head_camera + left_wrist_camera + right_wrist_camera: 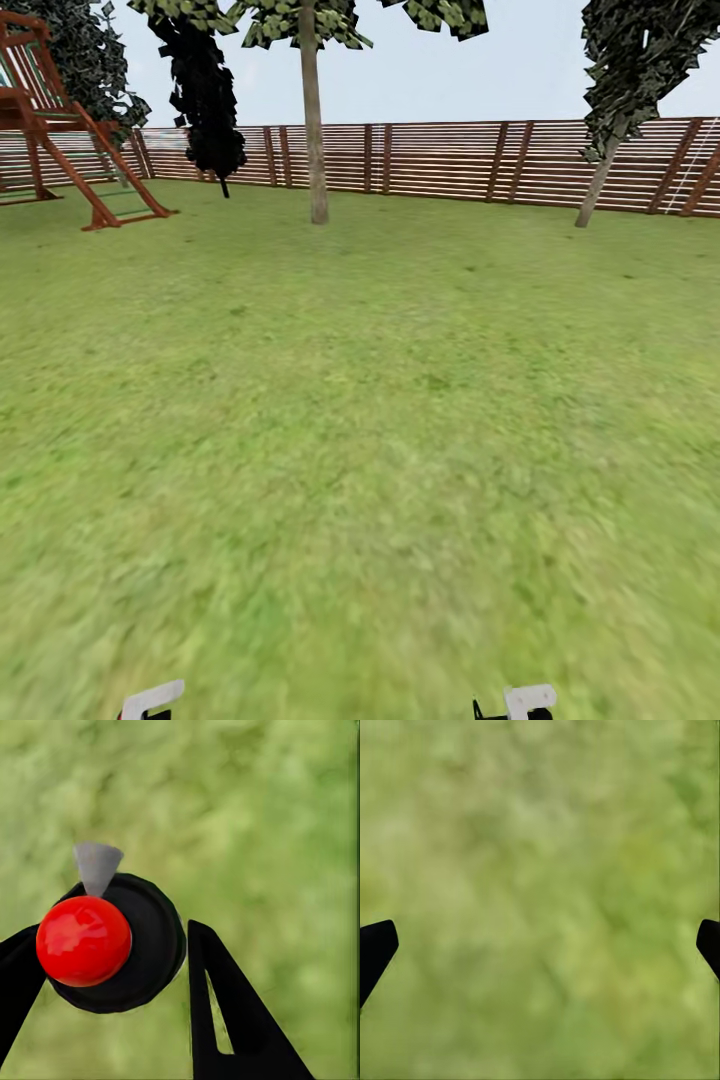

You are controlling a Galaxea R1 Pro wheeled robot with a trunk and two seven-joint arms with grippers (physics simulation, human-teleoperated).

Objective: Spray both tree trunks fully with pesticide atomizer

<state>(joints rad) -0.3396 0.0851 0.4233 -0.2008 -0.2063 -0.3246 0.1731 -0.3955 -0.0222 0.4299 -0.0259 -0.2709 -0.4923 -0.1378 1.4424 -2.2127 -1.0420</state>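
A: Where is the atomizer?

B: Between the left gripper's (112,975) jaws. In the left wrist view a black round body with a glossy red ball top and a small grey cone nozzle, the pesticide atomizer (112,945), sits between the two black fingers (225,1012), with blurry green grass behind it. One finger meets the body at its edge; the other stands just beside it with a thin strip of grass showing between, so the jaws are closed around it but I cannot tell how firm the hold is.

A: And the right one?

B: The right gripper (540,945) has its jaws spread wide, nothing between the tips, just lawn.

A: What lies ahead?

B: The head view shows open floor (360,450), green lawn running up to a brown slatted fence (440,160). A tree trunk (314,130), straight and grey-beige, stands well ahead, slightly left of centre. A second, leaning trunk (598,185) is far to the right by the fence.

A: Anything in the way?

B: A red-brown wooden play frame (60,130) stands at far left, and a dark narrow conifer (208,100) beside it near the fence. Both are off to the side of the central trunk.
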